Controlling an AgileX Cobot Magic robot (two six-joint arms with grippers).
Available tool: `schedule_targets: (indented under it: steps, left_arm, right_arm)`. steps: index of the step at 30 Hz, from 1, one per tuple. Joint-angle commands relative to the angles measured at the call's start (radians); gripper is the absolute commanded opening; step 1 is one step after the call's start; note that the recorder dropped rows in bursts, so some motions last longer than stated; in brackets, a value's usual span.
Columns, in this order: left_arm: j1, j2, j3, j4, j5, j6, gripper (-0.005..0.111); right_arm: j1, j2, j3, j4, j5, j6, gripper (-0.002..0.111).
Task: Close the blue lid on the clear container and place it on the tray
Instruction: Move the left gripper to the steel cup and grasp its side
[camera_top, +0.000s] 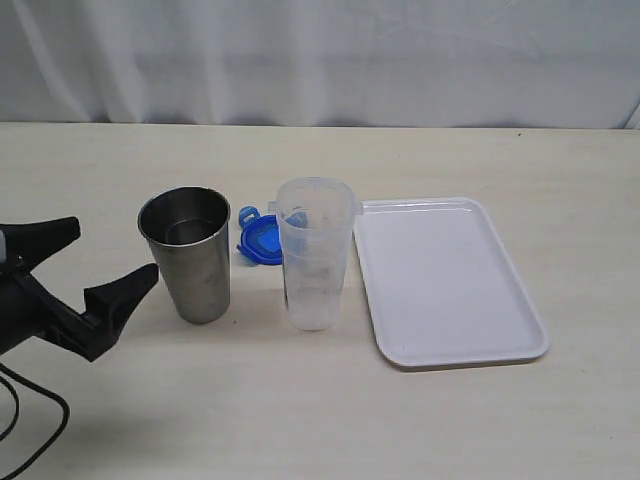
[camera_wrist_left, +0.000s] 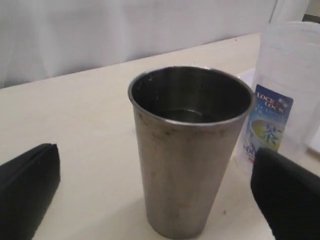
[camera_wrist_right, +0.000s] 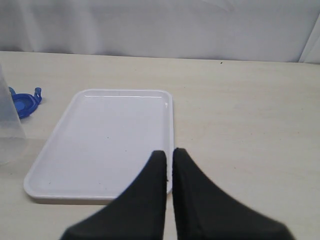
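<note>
The clear container (camera_top: 314, 255) stands upright and uncovered on the table, just left of the white tray (camera_top: 445, 280). Behind it, partly hidden by its wall, the blue lid (camera_top: 260, 241) lies on the table. My left gripper (camera_top: 112, 255) is open at the left, its fingers pointing at a steel cup (camera_top: 190, 255) without touching it. In the left wrist view the cup (camera_wrist_left: 190, 150) fills the middle and the container (camera_wrist_left: 290, 90) stands beyond it. My right gripper (camera_wrist_right: 170, 152) is shut and holds nothing, short of the tray. The lid (camera_wrist_right: 24, 102) shows far off.
The grey steel cup stands left of the container, between it and my left gripper. A white curtain backs the table (camera_top: 480, 160). A black cable (camera_top: 40, 420) loops at the front left. The right arm is outside the exterior view.
</note>
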Motion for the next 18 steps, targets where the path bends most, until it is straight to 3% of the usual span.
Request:
schedule_targets:
  steps: [1,18]
  left_arm:
    - [0.001,0.058,-0.022,0.043,-0.019,0.025,0.097]
    - [-0.001,0.315,-0.234,0.222,-0.019,-0.005,0.097]
  right_arm:
    - [0.003,-0.006,0.001,0.001,-0.006,0.0,0.005]
    - [0.003,-0.006,0.001,0.001,-0.006,0.0,0.005]
